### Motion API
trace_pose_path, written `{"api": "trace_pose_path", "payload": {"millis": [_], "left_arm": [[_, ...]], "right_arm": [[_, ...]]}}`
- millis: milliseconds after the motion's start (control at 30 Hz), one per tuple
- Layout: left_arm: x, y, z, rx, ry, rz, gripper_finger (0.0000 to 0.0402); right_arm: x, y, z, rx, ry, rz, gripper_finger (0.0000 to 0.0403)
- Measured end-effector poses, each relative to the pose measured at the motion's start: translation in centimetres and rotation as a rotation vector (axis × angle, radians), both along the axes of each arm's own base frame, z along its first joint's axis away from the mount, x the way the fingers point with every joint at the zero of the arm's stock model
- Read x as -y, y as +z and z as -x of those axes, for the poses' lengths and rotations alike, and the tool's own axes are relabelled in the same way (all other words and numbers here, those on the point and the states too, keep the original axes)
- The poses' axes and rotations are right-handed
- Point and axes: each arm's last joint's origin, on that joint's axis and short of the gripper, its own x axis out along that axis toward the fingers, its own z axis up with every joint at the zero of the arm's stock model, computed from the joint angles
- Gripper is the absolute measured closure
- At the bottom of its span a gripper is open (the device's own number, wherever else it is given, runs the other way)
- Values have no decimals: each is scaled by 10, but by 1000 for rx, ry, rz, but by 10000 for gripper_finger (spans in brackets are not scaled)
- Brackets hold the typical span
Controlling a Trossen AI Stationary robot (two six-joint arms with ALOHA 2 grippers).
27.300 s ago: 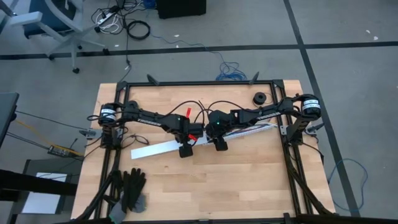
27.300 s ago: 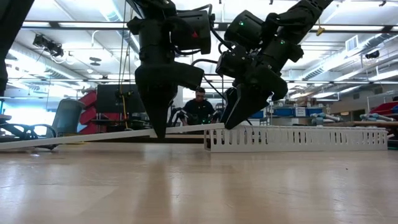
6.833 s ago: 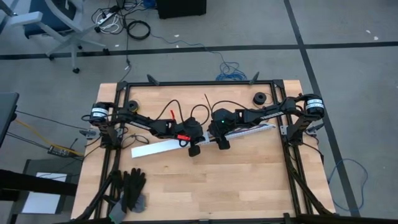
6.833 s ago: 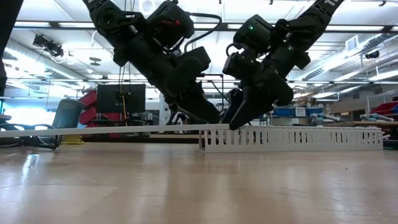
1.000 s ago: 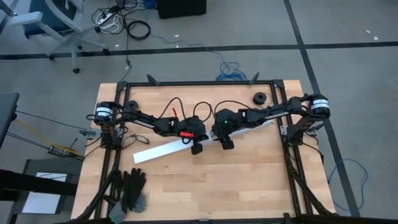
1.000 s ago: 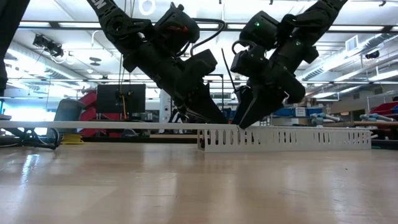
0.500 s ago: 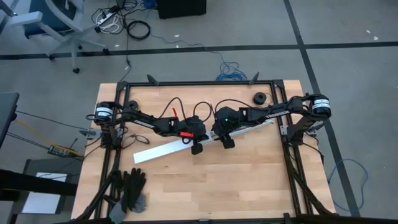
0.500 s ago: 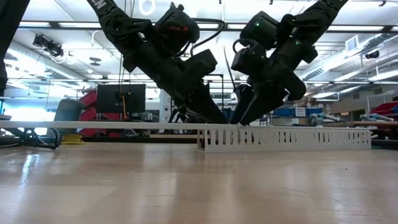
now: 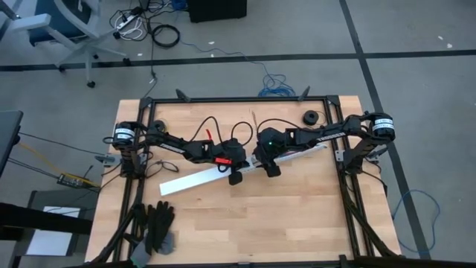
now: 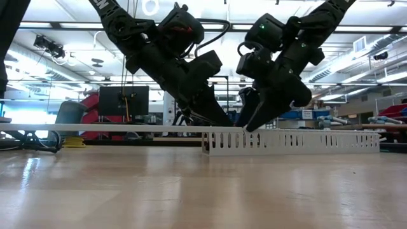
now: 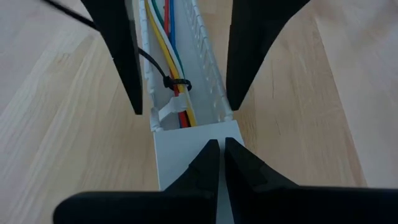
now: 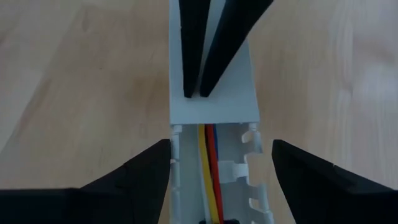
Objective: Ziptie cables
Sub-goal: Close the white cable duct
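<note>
Working over the wooden table (image 9: 297, 216) right now, both arms meet nose to nose over the white slotted channel (image 10: 299, 141) and its flat white cover (image 11: 186, 155). My left gripper (image 11: 221, 163) is pinched fully shut with its tips pressed down on the end of that cover, basically pinning it. My right gripper (image 12: 214, 165) faces it from the other side with its fingers spread wide, one outside each channel wall, gripping nothing.

The cables (image 11: 171, 59) lie inside the open channel, running away from the left gripper's tips and straight between the right fingers (image 12: 137, 171). A black ziptie (image 11: 176, 84) is already looped around the bundle a bit past the cover's edge, its tail sticking out sideways.

My take on doing this step well: keep the left tips steady so the channel doesn't skate, and bring the right fingers in squarely along the walls. If they come in crooked, I'd guess they snag the thin slotted teeth or nudge the wires out.
</note>
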Motion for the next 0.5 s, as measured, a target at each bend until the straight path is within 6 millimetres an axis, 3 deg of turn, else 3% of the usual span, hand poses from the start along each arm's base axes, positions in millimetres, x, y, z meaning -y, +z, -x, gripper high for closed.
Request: {"api": "trace_pose_path", "payload": {"millis": [500], "left_arm": [[0, 0, 0, 9, 0, 0, 401]], "right_arm": [[0, -1, 1, -21, -1, -4, 191]]}}
